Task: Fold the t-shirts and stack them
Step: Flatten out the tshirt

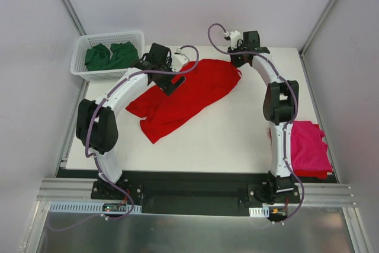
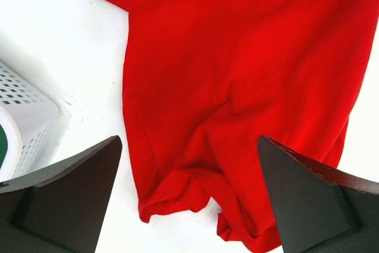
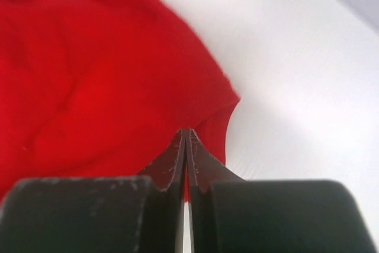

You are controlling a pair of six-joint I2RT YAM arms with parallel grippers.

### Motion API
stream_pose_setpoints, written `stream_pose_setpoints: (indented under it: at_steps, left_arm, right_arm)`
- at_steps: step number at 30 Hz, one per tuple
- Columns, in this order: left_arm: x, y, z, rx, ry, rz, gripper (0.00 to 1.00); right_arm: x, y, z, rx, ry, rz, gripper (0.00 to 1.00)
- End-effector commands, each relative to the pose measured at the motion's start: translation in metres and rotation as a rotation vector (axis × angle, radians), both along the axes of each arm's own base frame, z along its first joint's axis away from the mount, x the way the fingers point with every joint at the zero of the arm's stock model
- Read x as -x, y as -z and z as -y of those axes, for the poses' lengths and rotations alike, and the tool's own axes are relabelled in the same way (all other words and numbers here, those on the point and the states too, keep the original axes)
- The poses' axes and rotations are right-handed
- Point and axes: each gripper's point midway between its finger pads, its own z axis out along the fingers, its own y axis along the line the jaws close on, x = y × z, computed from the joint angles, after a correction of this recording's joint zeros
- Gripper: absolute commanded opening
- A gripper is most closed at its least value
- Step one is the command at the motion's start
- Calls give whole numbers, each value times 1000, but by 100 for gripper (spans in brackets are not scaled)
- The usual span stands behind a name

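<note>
A bright red t-shirt (image 1: 189,96) lies crumpled and spread across the middle of the white table. My left gripper (image 1: 173,83) hovers over its far left part with jaws wide open and empty. The left wrist view shows that gripper (image 2: 189,146) above a folded red hem (image 2: 237,57). My right gripper (image 1: 238,57) is at the shirt's far right corner. In the right wrist view it (image 3: 186,131) is shut, tips just over the red edge (image 3: 89,75), with no cloth seen between them. A magenta-pink t-shirt (image 1: 308,146) lies at the right edge. Dark green t-shirts (image 1: 109,56) lie in the basket.
The white plastic lattice basket (image 1: 80,69) stands at the far left corner of the table. Its corner shows in the left wrist view (image 2: 23,111), close to the left finger. Grey walls surround the table.
</note>
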Motion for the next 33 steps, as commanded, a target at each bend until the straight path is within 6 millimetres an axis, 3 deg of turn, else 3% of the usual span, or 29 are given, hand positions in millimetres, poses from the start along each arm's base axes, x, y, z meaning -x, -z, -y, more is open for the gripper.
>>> stream_pose_setpoints:
  at_steps: [1, 4, 5, 6, 8, 12, 15, 22, 29, 30, 33]
  left_arm:
    - [-7, -30, 3, 31, -12, 73, 99]
    - [-1, -29, 3, 28, -7, 69, 99]
    - [2, -25, 1, 20, -8, 60, 99]
    - [3, -25, 0, 16, -6, 63, 99]
    - [6, -21, -1, 5, -3, 55, 99]
    - [9, -22, -2, -1, 2, 60, 99]
    - [11, -24, -4, -3, 1, 65, 99]
    - [21, -20, -9, -12, -3, 57, 99]
    - [23, -22, -12, -17, -6, 63, 99]
    - [22, -24, -12, -18, -5, 67, 99]
    - [22, -24, -14, -25, -9, 72, 99]
  right_arm:
    - [-11, -51, -29, -122, -39, 67, 1]
    - [-14, -66, -36, -11, -35, 122, 1]
    - [-10, -59, -33, 40, -32, 108, 27]
    - [-2, -51, -39, 68, -51, 86, 42]
    - [14, -28, -37, 101, -67, 26, 61]
    - [31, -7, -31, 120, -36, -71, 67]
    - [36, -1, -21, 158, 4, -117, 78]
    - [32, 7, 5, 293, 55, -108, 84]
    - [53, 33, -9, 244, -41, -246, 82]
    - [56, 40, -9, 247, -52, -264, 81]
    - [62, 47, -10, 242, -66, -287, 66]
